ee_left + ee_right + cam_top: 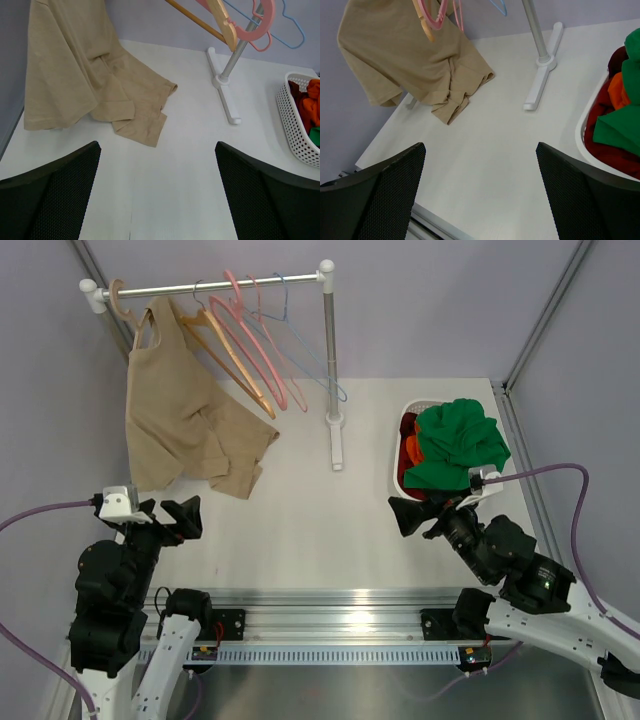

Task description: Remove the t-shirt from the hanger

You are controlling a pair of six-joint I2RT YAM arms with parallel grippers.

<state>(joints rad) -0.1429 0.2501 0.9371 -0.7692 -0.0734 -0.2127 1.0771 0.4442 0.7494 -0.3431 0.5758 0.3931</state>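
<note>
One t-shirt, several hangers

Open table runs up to the t-shirt — rack post and basket block the right side.

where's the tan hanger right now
In the top view the hanger hangs at the far-left end of the rail, the t-shirt on it, left of the orange-brown hanger.
</note>
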